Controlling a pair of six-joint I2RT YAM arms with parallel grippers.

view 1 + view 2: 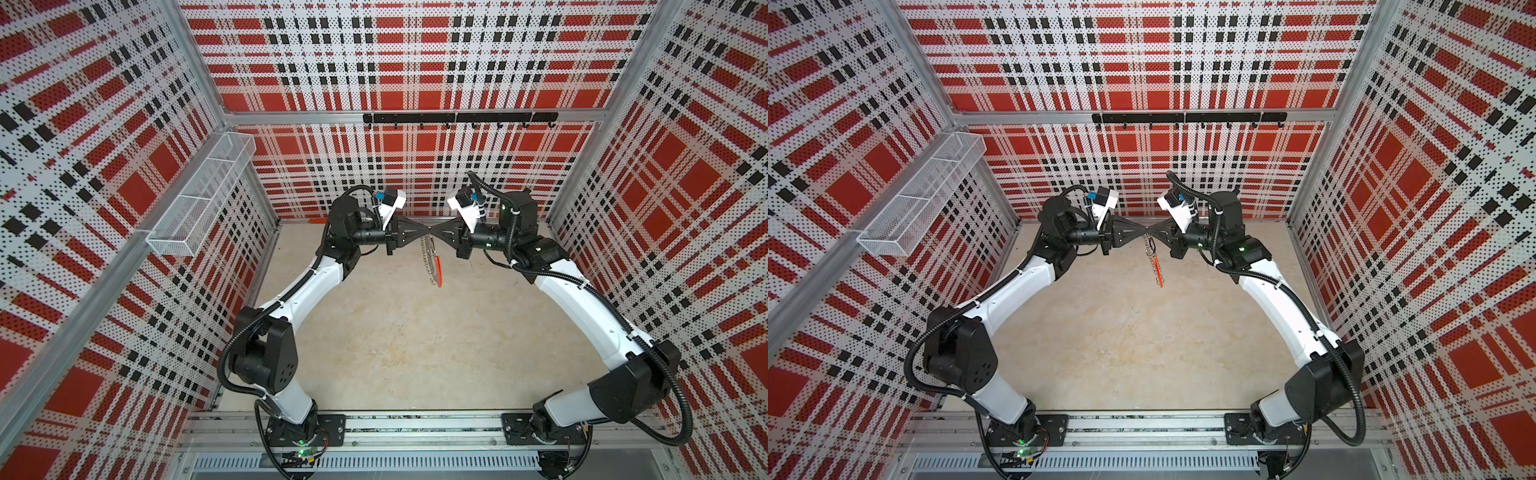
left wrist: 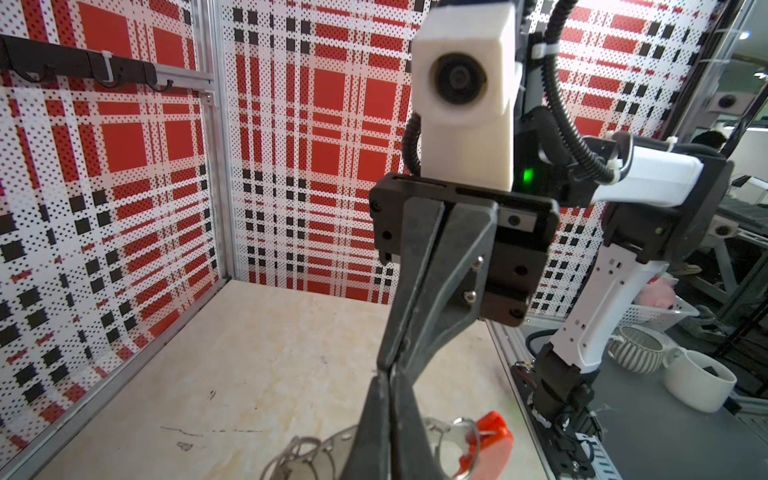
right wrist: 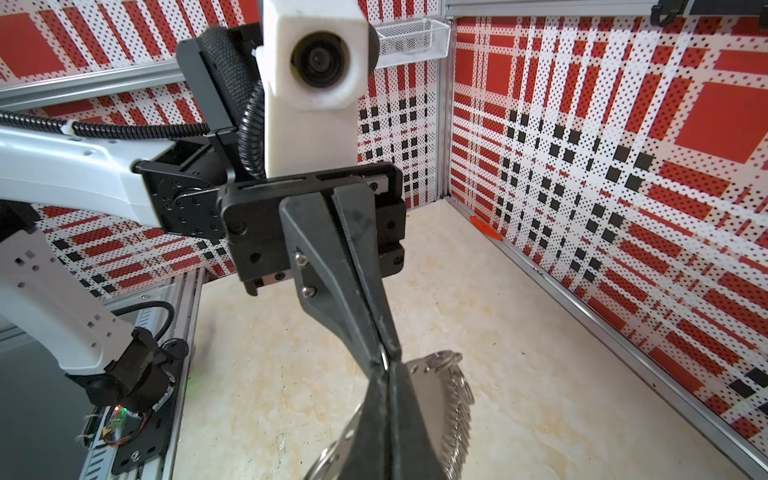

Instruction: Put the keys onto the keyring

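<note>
- Both top views: left hand point(image 1: 426, 230) and right hand point(image 1: 439, 230) are meeting tip to tip. Both are pinching shut on the keyring point(image 1: 433, 259), which is hanging between them above the bench point(image 1: 395, 353).
- Left wrist: the keyring's red piece point(image 2: 492, 436) is dangling below the closed tips; keys are not showing.
- Right wrist: rings point(image 3: 457, 399) are fanning downward. The thin hoop is likely giving little purchase, so pulling apart could drop it.

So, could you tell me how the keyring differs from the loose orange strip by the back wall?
The keyring hangs in the air; the strip lies on the table. The keyring is a metal hoop crowded with small rings; the strip is bare. Both show red-orange plastic.
</note>
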